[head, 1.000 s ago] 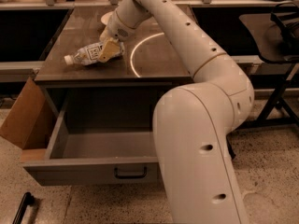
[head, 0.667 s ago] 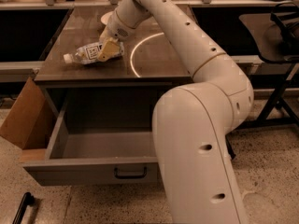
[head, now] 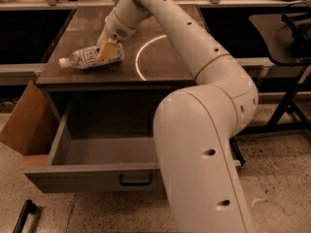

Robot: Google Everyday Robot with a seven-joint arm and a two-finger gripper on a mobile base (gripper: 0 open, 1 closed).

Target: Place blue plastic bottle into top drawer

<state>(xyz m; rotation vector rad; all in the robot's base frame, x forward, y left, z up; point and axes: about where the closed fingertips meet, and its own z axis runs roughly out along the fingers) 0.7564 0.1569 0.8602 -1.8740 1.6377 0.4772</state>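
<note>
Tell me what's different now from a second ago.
The gripper, set against the blue plastic bottle, has edged slightly left, and the bottle has gone with it across the tabletop. Whether it is gripped or merely pushed does not show. The top drawer stays pulled open, with no bottle in it; the cardboard box beside it has not moved.

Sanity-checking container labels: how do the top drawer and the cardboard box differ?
Top drawer is grey, level, pulled open under the tabletop; cardboard box is brown, tilted, on the floor beside it. Both sit below the tabletop, where the blue plastic bottle lies at the gripper.
</note>
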